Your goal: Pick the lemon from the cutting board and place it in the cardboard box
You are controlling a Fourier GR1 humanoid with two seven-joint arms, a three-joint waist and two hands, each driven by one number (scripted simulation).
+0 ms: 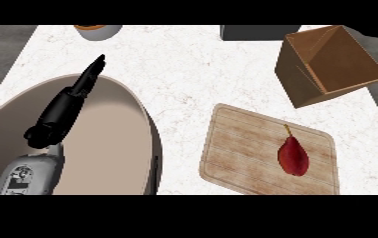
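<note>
On the wooden cutting board (244, 152) at the lower right lies a dark red, pear-shaped fruit (293, 155) with a thin stem; no yellow lemon shows. The open cardboard box (325, 67) stands tilted at the upper right, just beyond the board, its opening facing up and towards me. My left hand (66, 102) is at the far left, open with straight fingers pointing up and away, far from the board and the fruit. It holds nothing. My right hand does not show.
A large beige oval basin with a dark rim (151, 132) fills the lower left under my left forearm. A grey cup (98, 30) with an orange inside sits at the top left. A dark grey block (255, 32) stands at the top, left of the box.
</note>
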